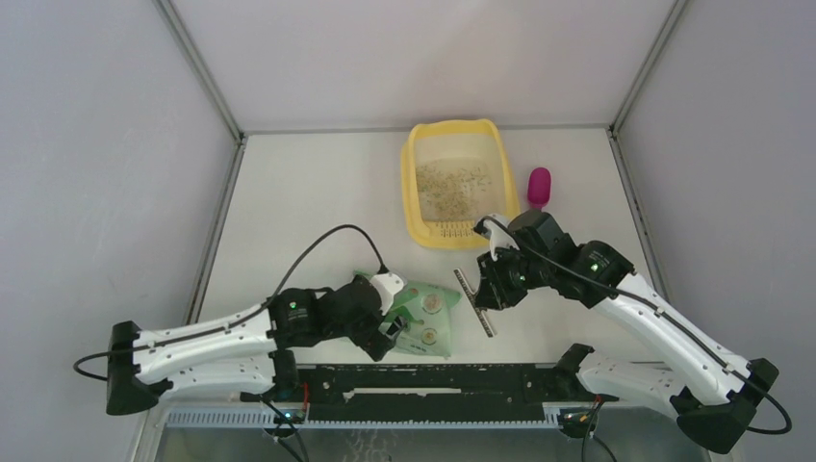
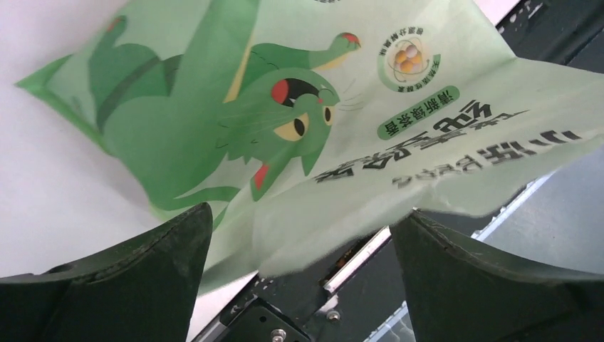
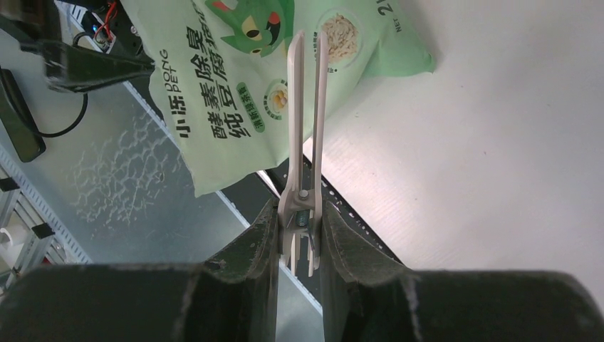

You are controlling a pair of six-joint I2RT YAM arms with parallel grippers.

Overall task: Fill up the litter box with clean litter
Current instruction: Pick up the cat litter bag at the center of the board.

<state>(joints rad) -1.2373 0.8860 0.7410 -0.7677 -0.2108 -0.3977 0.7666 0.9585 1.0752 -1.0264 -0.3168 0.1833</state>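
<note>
Left wrist view, nearest the table's edge: the left gripper stands with its jaws spread wide and the near edge of the one green printed bag between them, the rest of it lying slack just beyond its fingertips, partly over the edge rail. In the right wrist view, the right gripper is pinched onto the spring end of a single white clip, whose two long prongs point away over the bag and stand slightly apart. From above, the bag sits between the two grippers, closer to the left one. The one litter box lies farther back and right of centre, its long axis running near to far and its grille ledge at the near end. The right gripper is just short of that near end, so the right arm is the closer one; from the bag, the box lies ahead and a little right. The clean litter is only a thin scatter, so filling looks barely begun. One magenta scoop rests beside the box's right wall.
</note>
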